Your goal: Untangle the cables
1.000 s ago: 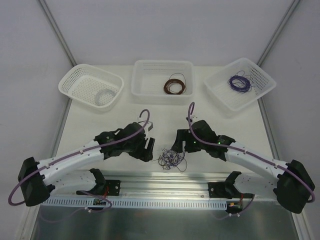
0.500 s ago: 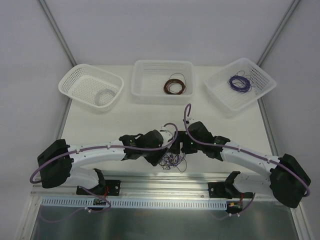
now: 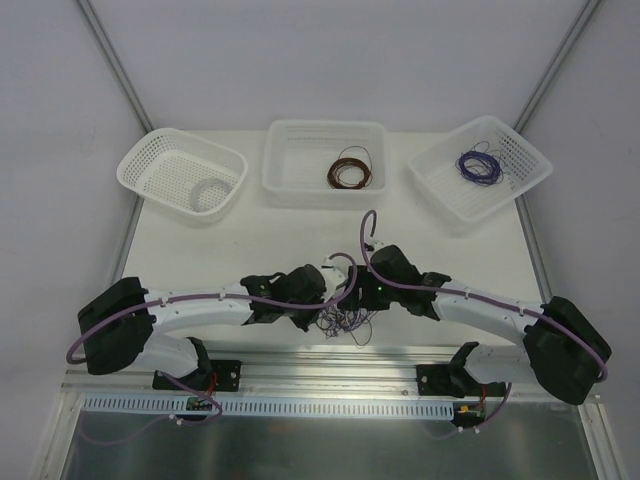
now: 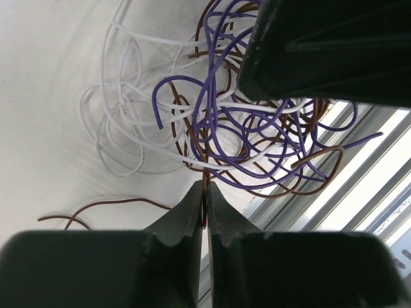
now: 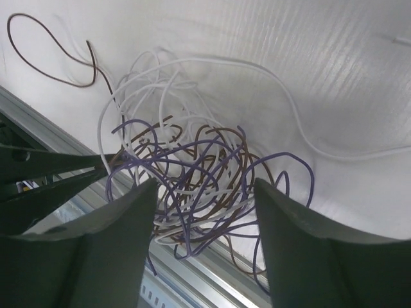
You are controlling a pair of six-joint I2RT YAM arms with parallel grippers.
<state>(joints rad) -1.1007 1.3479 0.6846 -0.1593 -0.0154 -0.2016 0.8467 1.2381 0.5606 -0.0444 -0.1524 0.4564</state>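
Near the front edge of the table, between the two arms, the cables lie as one tangled clump of purple, brown and white strands. Left gripper: fingers pressed together, pinching a brown strand at the clump's edge. Right gripper: fingers spread, with the clump between them.

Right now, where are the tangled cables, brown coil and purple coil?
tangled cables point(image 5: 196, 183), right wrist view, clump's middle
brown coil point(image 3: 334, 174), top view, ring's left edge
purple coil point(image 3: 464, 163), top view, left strands
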